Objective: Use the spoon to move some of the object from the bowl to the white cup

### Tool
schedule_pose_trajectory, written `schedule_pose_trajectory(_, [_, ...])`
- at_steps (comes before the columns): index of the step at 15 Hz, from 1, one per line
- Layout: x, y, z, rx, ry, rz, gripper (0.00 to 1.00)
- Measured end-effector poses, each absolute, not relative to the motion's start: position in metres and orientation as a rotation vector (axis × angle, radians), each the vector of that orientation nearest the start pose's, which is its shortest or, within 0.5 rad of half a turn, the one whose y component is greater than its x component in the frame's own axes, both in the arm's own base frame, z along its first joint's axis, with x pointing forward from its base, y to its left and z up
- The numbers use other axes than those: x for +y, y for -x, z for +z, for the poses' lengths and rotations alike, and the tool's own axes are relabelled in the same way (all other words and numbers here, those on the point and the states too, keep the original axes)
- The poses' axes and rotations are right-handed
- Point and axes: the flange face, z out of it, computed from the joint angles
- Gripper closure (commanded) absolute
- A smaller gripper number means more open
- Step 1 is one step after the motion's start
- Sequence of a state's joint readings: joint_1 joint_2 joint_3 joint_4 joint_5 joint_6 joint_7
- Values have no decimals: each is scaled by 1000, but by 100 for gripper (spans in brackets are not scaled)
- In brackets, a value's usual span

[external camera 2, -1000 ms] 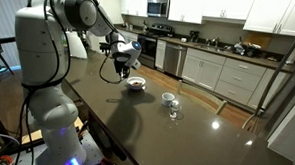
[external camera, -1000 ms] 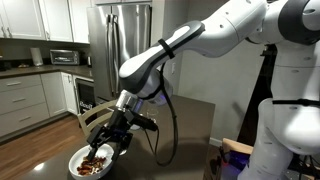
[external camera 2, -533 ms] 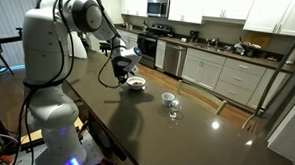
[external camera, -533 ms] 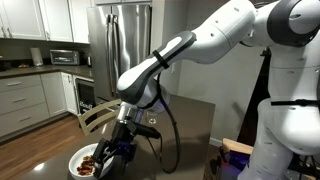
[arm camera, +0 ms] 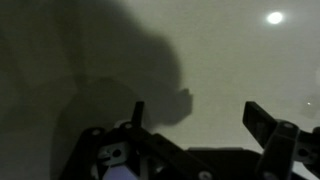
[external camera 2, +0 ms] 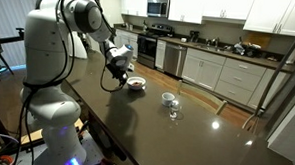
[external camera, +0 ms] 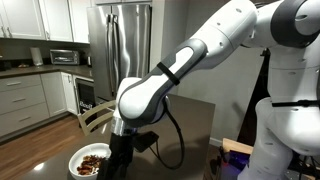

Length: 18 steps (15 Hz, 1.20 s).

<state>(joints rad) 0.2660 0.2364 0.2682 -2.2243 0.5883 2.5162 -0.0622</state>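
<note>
Toward the far end of the surface (external camera 2: 135, 132), the bowl (external camera 2: 135, 83) sits with the object (external camera: 93, 160) heaped brown inside it, and the white cup (external camera 2: 168, 97) stands apart from it, further along the same surface. The spoon I cannot pick out in any view (too slim, or hidden behind the arm), so its long axis cannot be told. The claw (arm camera: 200, 125) hangs low just beside the bowl, on the side away from the white cup, so the bowl lies between them. Its jaws stand wide apart with nothing between them; the wrist view shows only bare dark surface and shadow below. The next move probably depends on finding the handle and setting the jaws across it.
</note>
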Motion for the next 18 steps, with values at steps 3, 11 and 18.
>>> schedule_pose_trajectory(3, [280, -478, 276, -349, 2821, -3, 0])
schedule_pose_trajectory(11, [258, -493, 277, -556, 3012, -153, 0])
schedule_pose_trajectory(18, [245, -504, 280, -516, 3100, -273, 0])
